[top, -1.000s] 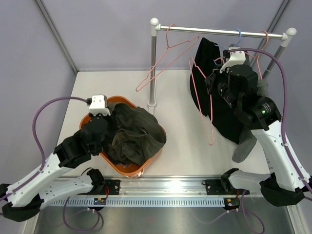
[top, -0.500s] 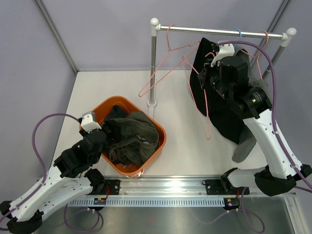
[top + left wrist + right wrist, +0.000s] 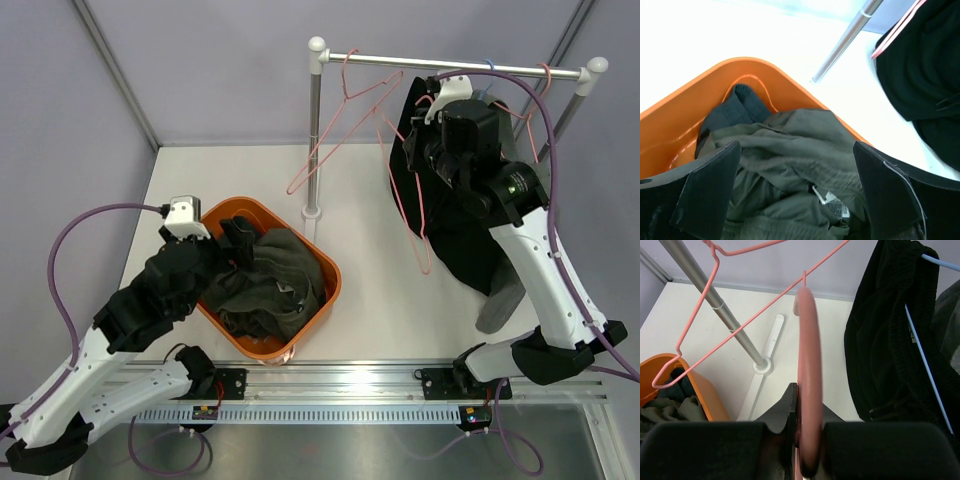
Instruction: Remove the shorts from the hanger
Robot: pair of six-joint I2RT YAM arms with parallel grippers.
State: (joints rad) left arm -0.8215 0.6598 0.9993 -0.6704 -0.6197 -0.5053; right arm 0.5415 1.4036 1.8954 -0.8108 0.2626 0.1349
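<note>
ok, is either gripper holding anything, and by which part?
Right gripper is shut on a pink hanger, pinching its hook. Left gripper is open over the olive shorts in the orange basket, holding nothing.

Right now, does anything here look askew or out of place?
Yes. The empty pink hanger on the rail hangs steeply tilted, not level; the right end effector holds a second hanger skewed.

Beneath my left gripper point(image 3: 799, 197), olive shorts point(image 3: 270, 285) filled the orange basket point(image 3: 700, 110). Bare table point(image 3: 370, 290) between basket and rack post point(image 3: 314, 140) lay passable. Pink hangers point(image 3: 807, 355) and black shorts point(image 3: 455, 255) hemmed my right gripper point(image 3: 807, 450), possibly touching.
</note>
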